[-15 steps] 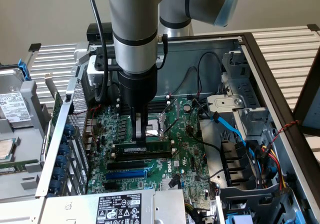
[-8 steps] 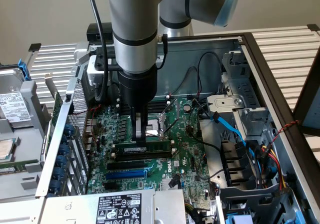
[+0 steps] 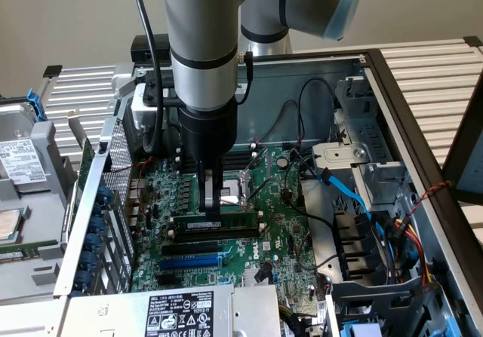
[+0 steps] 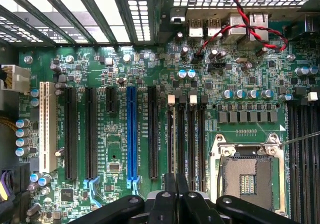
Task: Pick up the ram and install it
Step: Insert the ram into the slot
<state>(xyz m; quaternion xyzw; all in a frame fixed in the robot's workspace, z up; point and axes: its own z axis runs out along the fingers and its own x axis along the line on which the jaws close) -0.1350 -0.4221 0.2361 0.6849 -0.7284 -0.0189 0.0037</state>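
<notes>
Down low inside open computer case (image 3: 392, 88), gripper (image 3: 213, 205) over green motherboard (image 3: 283, 224), just beside bare CPU socket (image 3: 240, 188). Fingers (image 3: 209, 194) pinched nearly shut on the ram (image 3: 219, 222), gripped at its top edge. Stick held upright on its long edge, lying lengthwise along black memory slots (image 3: 215, 234), touching or just above them; cannot tell whether seated. Blue expansion slot (image 3: 190, 262) further toward the camera in the exterior view, blue cables (image 3: 355, 201) off to the exterior view's right.
</notes>
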